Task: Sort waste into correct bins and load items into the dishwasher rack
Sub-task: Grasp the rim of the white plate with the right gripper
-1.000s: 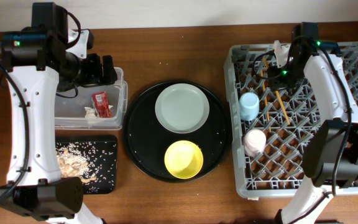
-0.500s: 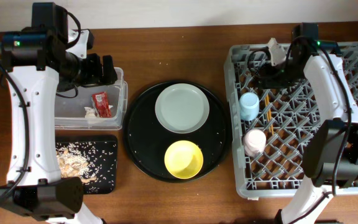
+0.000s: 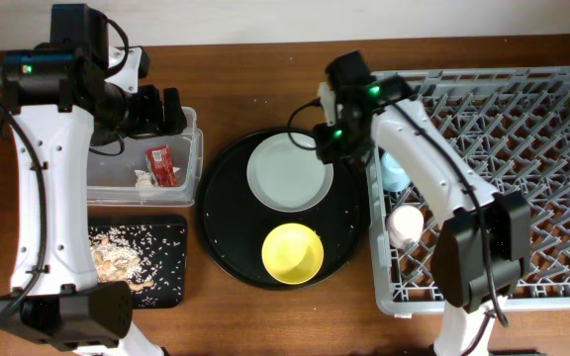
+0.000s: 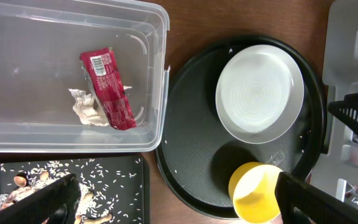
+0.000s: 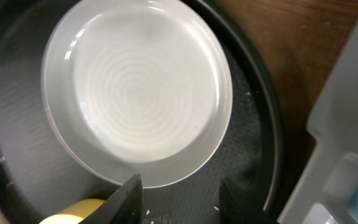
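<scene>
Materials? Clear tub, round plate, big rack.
Clear tub: glossy plastic by the look; walls and floor are see-through. Round plate: smooth pale surface with sheen and concentric rings; ceramic or melamine, can't tell. Rack: matte light-grey moulded plastic, peg grid.

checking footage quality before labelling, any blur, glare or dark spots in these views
Overhead: even light, sharp, no glare on the plate. Left wrist: crisp mid-frame, pale sheen on the clear tub rim, its own fingers dark and blurred at the bottom edge. Right wrist: soft overall, bright streak on the plate's upper-left rim.
</scene>
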`<state>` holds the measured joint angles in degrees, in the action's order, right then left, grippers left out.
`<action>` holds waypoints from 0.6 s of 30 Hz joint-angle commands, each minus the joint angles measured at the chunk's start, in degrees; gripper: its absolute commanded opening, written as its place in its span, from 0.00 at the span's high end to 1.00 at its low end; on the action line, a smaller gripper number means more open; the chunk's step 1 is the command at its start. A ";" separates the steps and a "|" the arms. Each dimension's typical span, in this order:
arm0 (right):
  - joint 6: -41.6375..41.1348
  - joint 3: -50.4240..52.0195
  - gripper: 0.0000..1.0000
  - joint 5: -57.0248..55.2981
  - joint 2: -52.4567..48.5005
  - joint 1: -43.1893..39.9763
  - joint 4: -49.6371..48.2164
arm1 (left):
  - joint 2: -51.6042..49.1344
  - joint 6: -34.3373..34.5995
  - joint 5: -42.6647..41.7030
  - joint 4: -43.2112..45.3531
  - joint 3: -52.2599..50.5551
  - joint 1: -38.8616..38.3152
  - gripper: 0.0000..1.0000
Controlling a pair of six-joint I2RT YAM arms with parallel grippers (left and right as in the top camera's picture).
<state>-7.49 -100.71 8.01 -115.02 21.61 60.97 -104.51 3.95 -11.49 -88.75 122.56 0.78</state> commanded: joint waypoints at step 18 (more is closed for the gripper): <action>-5.70 24.65 0.69 -5.42 0.11 0.57 -27.02 | -0.04 -0.28 0.42 -0.07 0.15 0.15 0.01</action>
<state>-12.58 -76.69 2.02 -115.13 22.22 34.44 -104.51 3.95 -11.49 -88.75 122.56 0.78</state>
